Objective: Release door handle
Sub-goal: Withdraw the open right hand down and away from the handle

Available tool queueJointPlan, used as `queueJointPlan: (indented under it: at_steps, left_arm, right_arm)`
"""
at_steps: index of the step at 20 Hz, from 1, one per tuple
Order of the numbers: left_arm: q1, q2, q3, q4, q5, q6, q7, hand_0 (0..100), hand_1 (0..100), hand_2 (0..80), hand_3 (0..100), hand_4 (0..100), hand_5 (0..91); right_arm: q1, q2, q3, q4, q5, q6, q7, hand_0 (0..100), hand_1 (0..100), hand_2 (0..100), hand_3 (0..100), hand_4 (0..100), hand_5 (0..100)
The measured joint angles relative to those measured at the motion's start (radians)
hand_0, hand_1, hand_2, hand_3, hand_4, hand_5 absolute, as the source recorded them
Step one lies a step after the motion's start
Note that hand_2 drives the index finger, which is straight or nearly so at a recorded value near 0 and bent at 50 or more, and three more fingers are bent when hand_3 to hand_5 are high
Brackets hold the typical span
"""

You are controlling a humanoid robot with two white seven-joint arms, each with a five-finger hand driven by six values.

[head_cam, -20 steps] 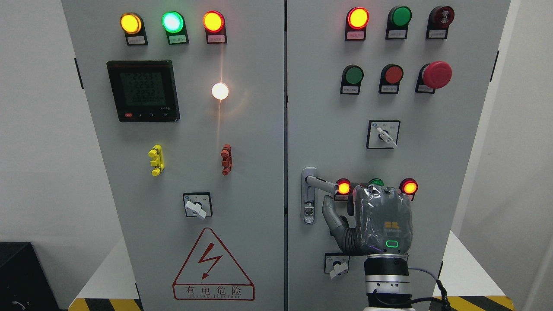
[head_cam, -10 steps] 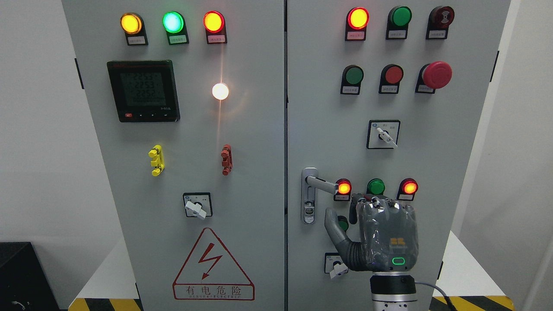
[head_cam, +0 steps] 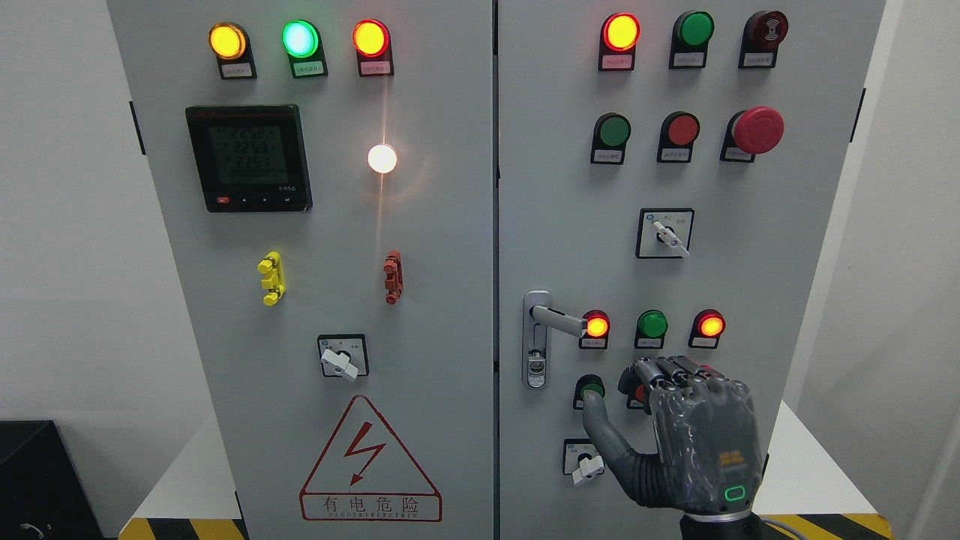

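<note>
The silver door handle sits on the right cabinet door, its lever pointing right toward a lit red lamp. My right hand hangs below and to the right of the lever, well apart from it, in front of the lower row of buttons. Its fingers are loosely bent and the thumb sticks out to the left, with nothing held. My left arm does not show.
The grey double-door cabinet carries indicator lamps, push buttons, a red emergency stop, rotary switches and a meter. A small switch lies just left of my wrist. Yellow-black hazard tape marks the base.
My right hand has dropped down and to the right, away from the handle's lever. The green lamp it covered now shows. The handle has not moved.
</note>
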Motion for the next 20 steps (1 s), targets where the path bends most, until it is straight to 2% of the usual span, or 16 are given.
queueJointPlan:
  at_steps: [5,7,8,11,15,20]
  left_arm:
    - [0.000,0.000,0.000,0.000,0.000,0.000,0.000,12,56,0.0,0,0,0.0]
    - [0.000,0.000,0.000,0.000,0.000,0.000,0.000,12,56,0.0,0,0,0.0]
    - [0.000,0.000,0.000,0.000,0.000,0.000,0.000,12,56,0.0,0,0,0.0]
    - [0.000,0.000,0.000,0.000,0.000,0.000,0.000,12,56,0.0,0,0,0.0]
    - [0.000,0.000,0.000,0.000,0.000,0.000,0.000,12,56,0.0,0,0,0.0]
    - [0.000,0.000,0.000,0.000,0.000,0.000,0.000,12,56,0.0,0,0,0.0]
  right_arm:
    - [0.007,-0.001,-0.067,-0.009,-0.073,-0.063,0.000,51,27,34,59,66,70]
    - [0.008,-0.002,-0.091,-0.012,-0.097,-0.089,0.000,52,26,32,54,58,64]
    - [0.009,-0.002,-0.102,-0.012,-0.109,-0.098,0.000,53,25,30,50,54,60]
    - [0.011,-0.002,-0.133,-0.016,-0.136,-0.134,-0.004,55,21,21,35,37,41]
    - [0.021,-0.003,-0.162,-0.018,-0.160,-0.186,0.004,58,13,15,26,24,17]
    - [0.046,-0.003,-0.184,-0.021,-0.189,-0.224,0.023,56,6,4,9,8,3]
